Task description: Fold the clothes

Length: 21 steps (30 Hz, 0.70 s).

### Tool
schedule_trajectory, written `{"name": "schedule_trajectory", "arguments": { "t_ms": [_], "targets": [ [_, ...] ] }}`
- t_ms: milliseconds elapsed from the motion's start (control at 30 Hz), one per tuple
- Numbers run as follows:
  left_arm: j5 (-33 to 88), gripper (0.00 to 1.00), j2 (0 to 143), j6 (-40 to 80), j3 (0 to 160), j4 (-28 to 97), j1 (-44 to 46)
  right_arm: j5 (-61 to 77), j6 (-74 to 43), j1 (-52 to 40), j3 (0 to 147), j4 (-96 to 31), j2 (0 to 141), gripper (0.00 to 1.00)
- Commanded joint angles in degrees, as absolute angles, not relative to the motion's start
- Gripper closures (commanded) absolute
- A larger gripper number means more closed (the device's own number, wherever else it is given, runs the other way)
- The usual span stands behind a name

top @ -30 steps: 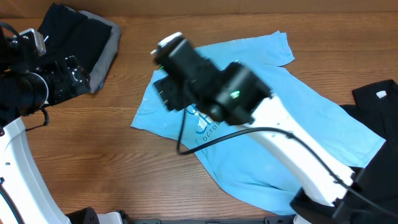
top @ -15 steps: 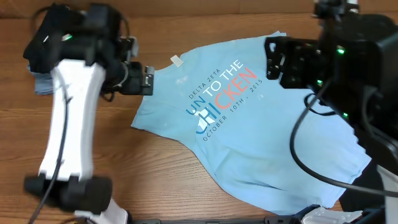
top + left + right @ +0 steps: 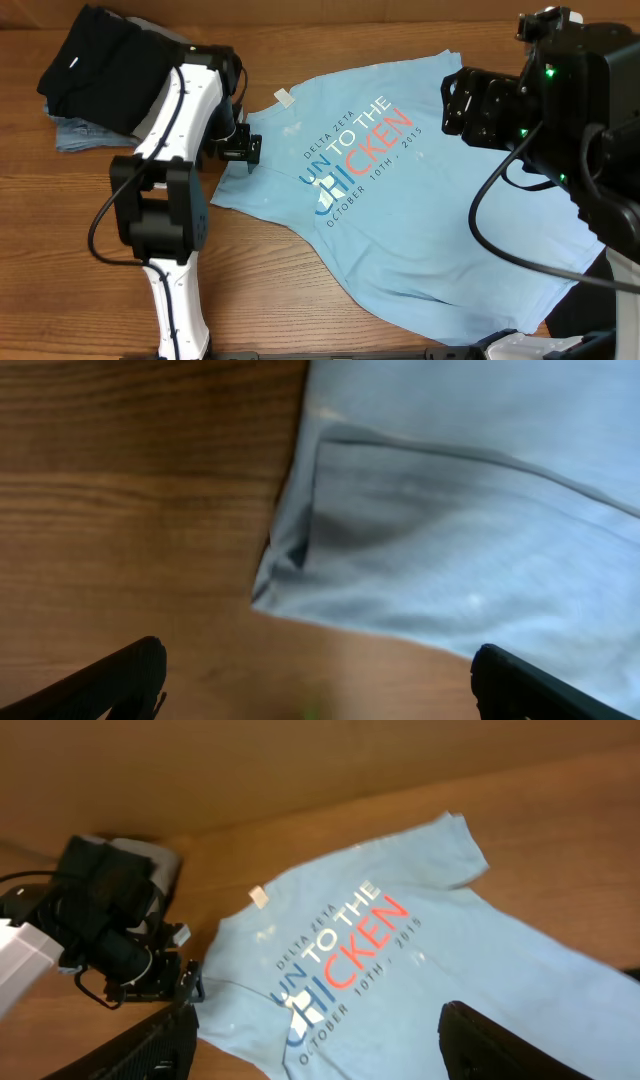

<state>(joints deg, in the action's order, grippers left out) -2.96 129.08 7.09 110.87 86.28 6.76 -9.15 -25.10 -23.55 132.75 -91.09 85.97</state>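
Observation:
A light blue T-shirt (image 3: 440,230) with white and coral lettering lies spread face up on the wooden table, its white neck label (image 3: 284,97) at the upper left. My left gripper (image 3: 247,150) is open and empty, low at the shirt's left sleeve edge. In the left wrist view the folded sleeve edge (image 3: 400,550) lies just ahead of the open jaws (image 3: 315,690). My right gripper (image 3: 462,105) hangs open and empty high above the shirt's upper right. The right wrist view shows the shirt (image 3: 420,950) far below its jaws (image 3: 320,1055). A black garment (image 3: 95,60) lies folded at the far left.
The black garment rests on a grey-blue piece of cloth (image 3: 75,135). A dark shape (image 3: 585,305) at the lower right is mostly hidden under my right arm. My left arm (image 3: 165,150) stretches along the table's left side. Bare wood (image 3: 260,290) shows in front of the shirt.
My right arm, which lay across the shirt a second ago, has pulled back to the right. My left arm swung in and its gripper dropped to the shirt's left edge, uncovering the black garment.

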Motion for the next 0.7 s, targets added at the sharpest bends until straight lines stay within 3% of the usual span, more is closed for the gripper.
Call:
{"name": "schedule_trajectory", "arguments": {
  "t_ms": [0,133,400,433,533,667],
  "targets": [
    [-6.3,0.00,133.2,7.7,110.9,85.5,6.7,-9.1,-29.5,-21.6,133.1,-92.4,87.7,0.19],
    [-8.0,0.05,136.4,8.5,110.9,84.7,6.7,-9.1,-30.3,-20.2,133.1,-94.5,90.3,0.19],
    [-9.4,0.47,138.6,10.7,109.5,85.4,5.7,-9.1,-30.3,-15.3,132.7,-96.4,96.0,0.20],
    [-10.6,0.63,138.6,12.3,108.1,85.3,4.8,-9.1,-30.4,-13.8,132.7,-96.4,97.0,0.20],
    [-12.3,0.96,138.6,15.7,104.6,84.5,2.2,-9.1,-31.2,-10.7,132.7,-96.4,98.4,0.21],
    [-12.4,0.96,138.6,18.0,101.4,84.0,-3.1,-8.9,-31.2,-6.7,132.7,-96.4,99.4,0.22]
  ]
}}
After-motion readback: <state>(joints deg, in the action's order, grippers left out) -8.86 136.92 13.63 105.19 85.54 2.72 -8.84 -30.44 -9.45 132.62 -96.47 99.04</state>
